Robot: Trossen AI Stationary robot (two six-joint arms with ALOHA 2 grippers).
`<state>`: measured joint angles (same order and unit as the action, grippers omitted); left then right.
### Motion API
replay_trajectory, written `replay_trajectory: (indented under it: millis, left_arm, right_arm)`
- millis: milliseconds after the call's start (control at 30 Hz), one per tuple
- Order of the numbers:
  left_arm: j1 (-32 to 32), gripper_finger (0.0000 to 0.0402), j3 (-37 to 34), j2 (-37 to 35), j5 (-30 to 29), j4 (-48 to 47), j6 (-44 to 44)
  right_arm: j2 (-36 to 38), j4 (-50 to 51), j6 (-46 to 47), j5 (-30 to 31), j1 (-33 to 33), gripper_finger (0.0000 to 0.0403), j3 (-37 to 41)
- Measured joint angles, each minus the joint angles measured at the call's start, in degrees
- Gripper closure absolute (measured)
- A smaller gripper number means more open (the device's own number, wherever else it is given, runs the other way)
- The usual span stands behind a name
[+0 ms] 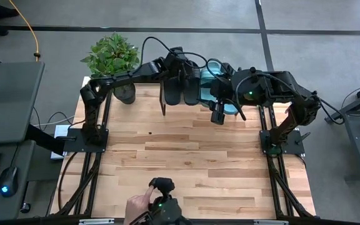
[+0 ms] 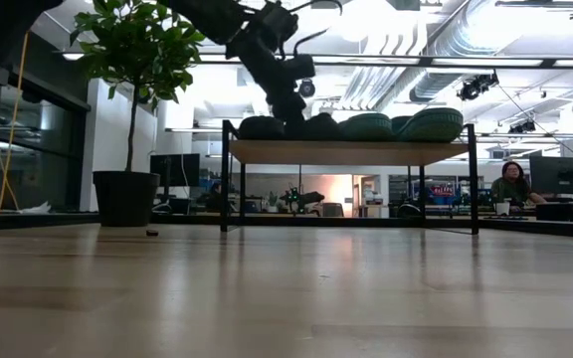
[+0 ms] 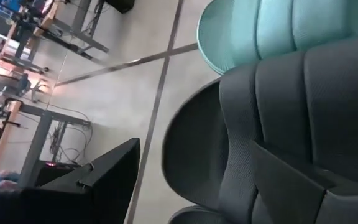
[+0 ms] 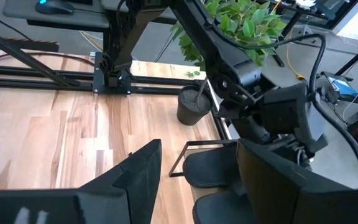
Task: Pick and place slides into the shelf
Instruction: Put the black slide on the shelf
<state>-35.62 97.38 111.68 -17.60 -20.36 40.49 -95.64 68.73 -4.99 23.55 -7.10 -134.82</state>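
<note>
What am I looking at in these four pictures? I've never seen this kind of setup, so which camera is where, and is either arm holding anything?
Two dark robot arms work at a wooden table. One picture looks straight down, one looks level across the tabletop, and two come from cameras on the arms' wrists. At the far edge stands a low shelf with black slides and teal slides on top; a potted plant stands beside it. The left gripper is over the black slides, which take up the right part of its wrist view. The right gripper hangs near the shelf, open and empty. Whether the left one grips a slide I cannot tell. A person's hand shows at the near edge.
</note>
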Motion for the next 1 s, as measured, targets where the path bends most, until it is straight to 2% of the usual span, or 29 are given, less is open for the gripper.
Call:
replay_trajectory:
  millis: [200, 500, 1000]
  left_arm:
    - [0.1, 0.0115, 0.1, 2.6, -1.1, 0.9, 0.6]
    - [0.1, 0.0115, 0.1, 2.8, -1.5, 0.5, 0.1]
    - [2.4, 0.0115, -0.4, -0.3, -3.0, 6.4, 1.9]
  right_arm:
    - [0.0, 0.1, 0.0, -0.2, 0.0, 0.0201, 0.0]
    - [0.0, 0.2, 0.0, -0.3, 0.0, 0.0201, 0.0]
    - [0.0, 0.4, 0.0, -0.5, 0.0, 0.0201, 0.0]
